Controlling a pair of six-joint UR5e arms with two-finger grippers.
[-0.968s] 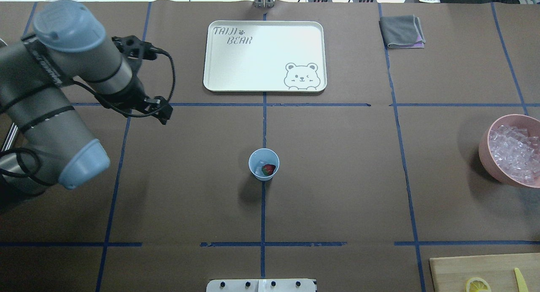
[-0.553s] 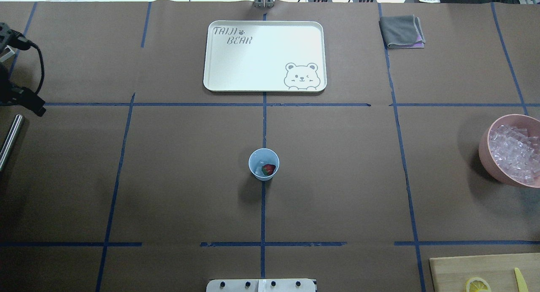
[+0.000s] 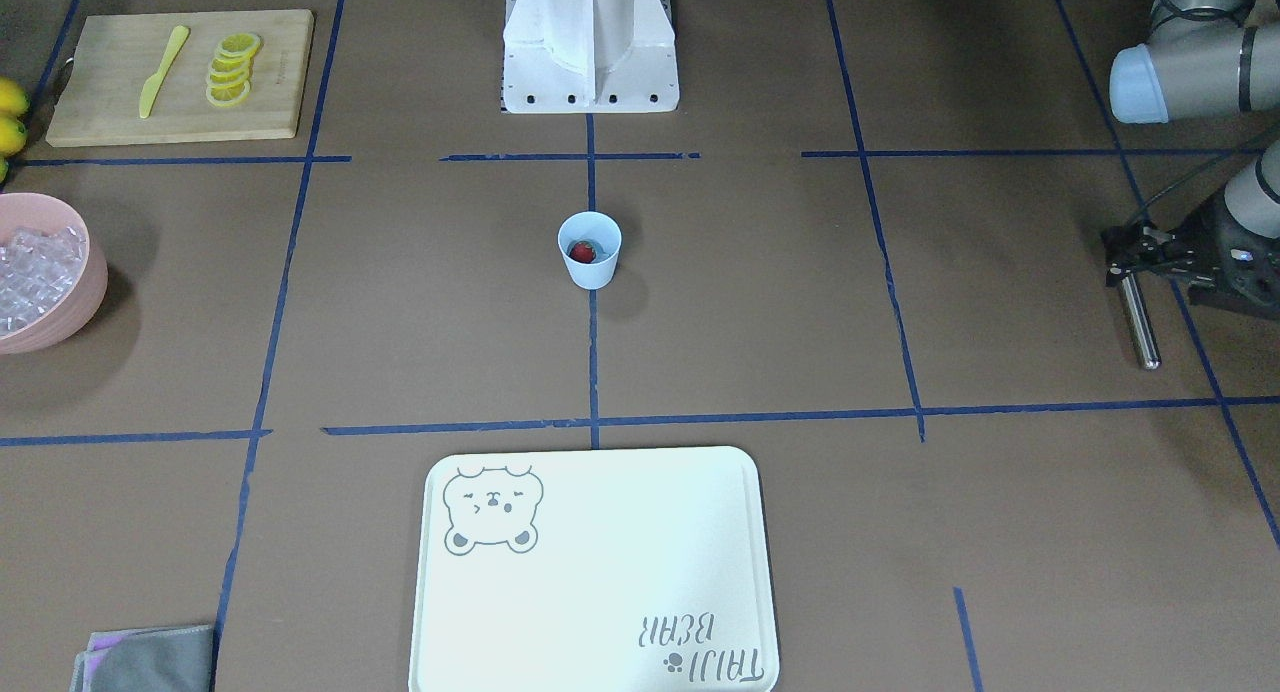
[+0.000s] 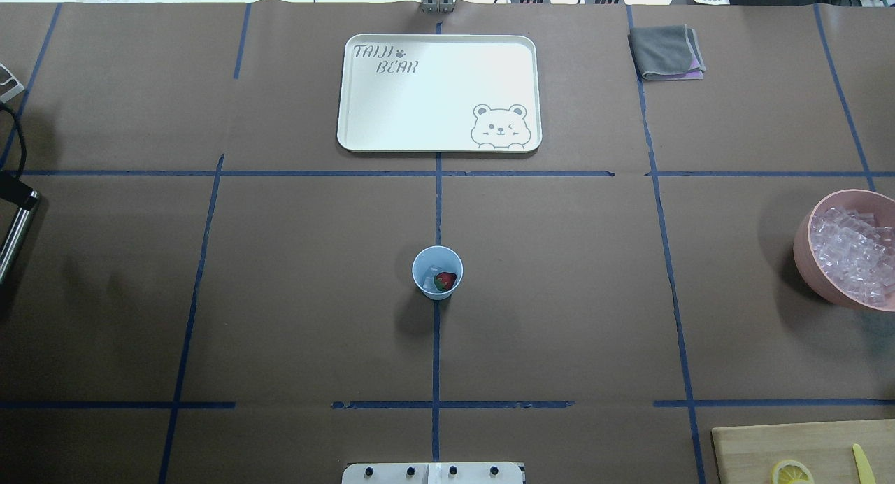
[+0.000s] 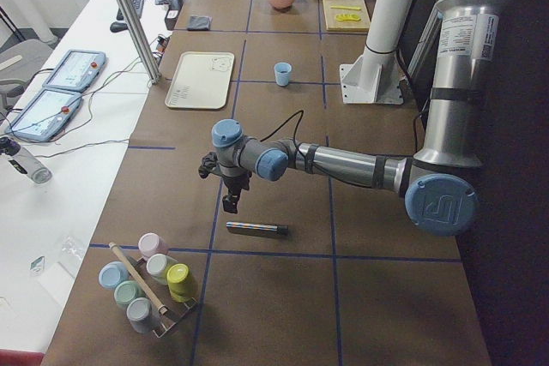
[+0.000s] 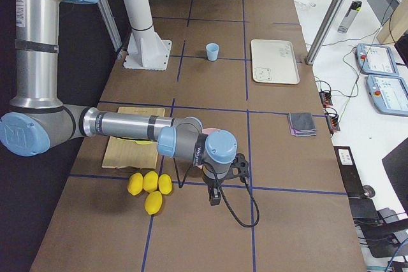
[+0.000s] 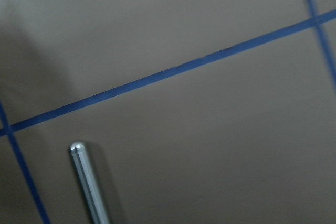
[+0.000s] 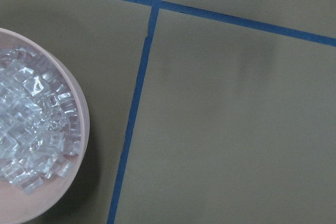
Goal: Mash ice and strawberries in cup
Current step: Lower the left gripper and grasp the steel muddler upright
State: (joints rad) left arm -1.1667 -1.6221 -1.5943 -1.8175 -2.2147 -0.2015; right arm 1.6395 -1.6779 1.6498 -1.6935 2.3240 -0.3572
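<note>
A: Where was the left gripper (image 5: 230,203)?
B: Just above the metal rod (image 5: 256,229), which lay flat on the table (image 4: 559,316) at the robot's left end. It wasn't touching the rod. Its jaws were wide open.
A: And the right gripper (image 6: 214,194)?
B: Over by the pink bowl (image 8: 84,129) of ice (image 8: 31,124). It showed only from the side, but its jaws were wide open too.
A: The cup (image 4: 437,273)?
B: Upright at the middle of the table, well apart from both arms, with 1 strawberry (image 4: 445,281) and a little ice beside it inside.
A: So the step was picking up the rod?
B: I'd judge so. Done well, the jaws would straddle the rod across its width, near 1 end, leaving plenty of length to reach the cup's bottom. It looked round and smooth — likely to roll or slip — so the grip should be square and firm.
</note>
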